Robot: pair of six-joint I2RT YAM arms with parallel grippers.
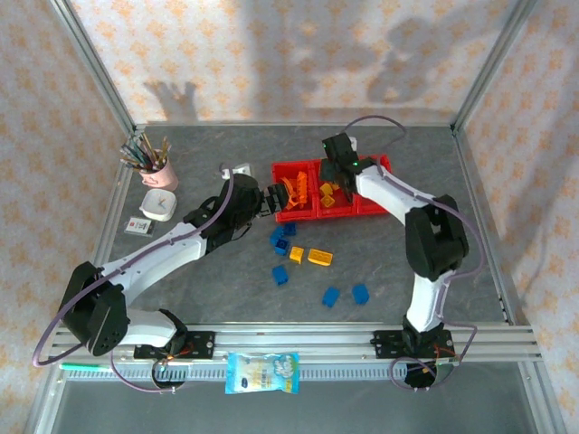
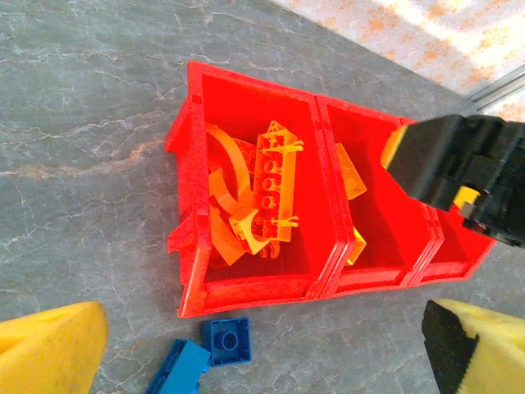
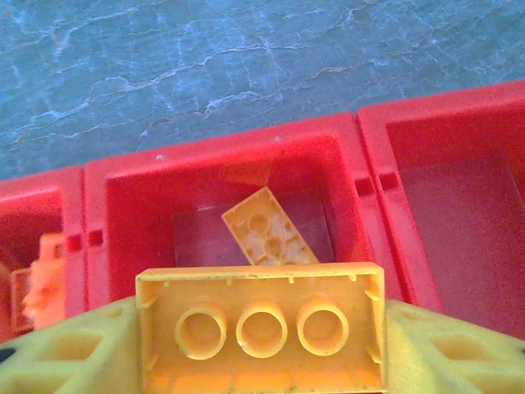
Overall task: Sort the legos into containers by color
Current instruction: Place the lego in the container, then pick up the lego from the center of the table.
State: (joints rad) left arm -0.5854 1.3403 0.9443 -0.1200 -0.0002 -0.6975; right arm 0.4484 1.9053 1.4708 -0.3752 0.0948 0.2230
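Three joined red containers stand at the table's back middle. The left container holds several orange legos, curved and long. In the middle container lie yellow legos; the right container looks empty. My right gripper hangs over the middle container, a yellow brick between its fingers with its hollow underside facing the camera. My left gripper is open, with nothing between its fingers, just left of the containers. Blue legos lie in front of the left container; other blue and yellow legos are scattered on the table.
A pink cup of pencils, a white box and a small card sit at the back left. A snack packet lies on the front rail. The right arm arches over the containers' right end.
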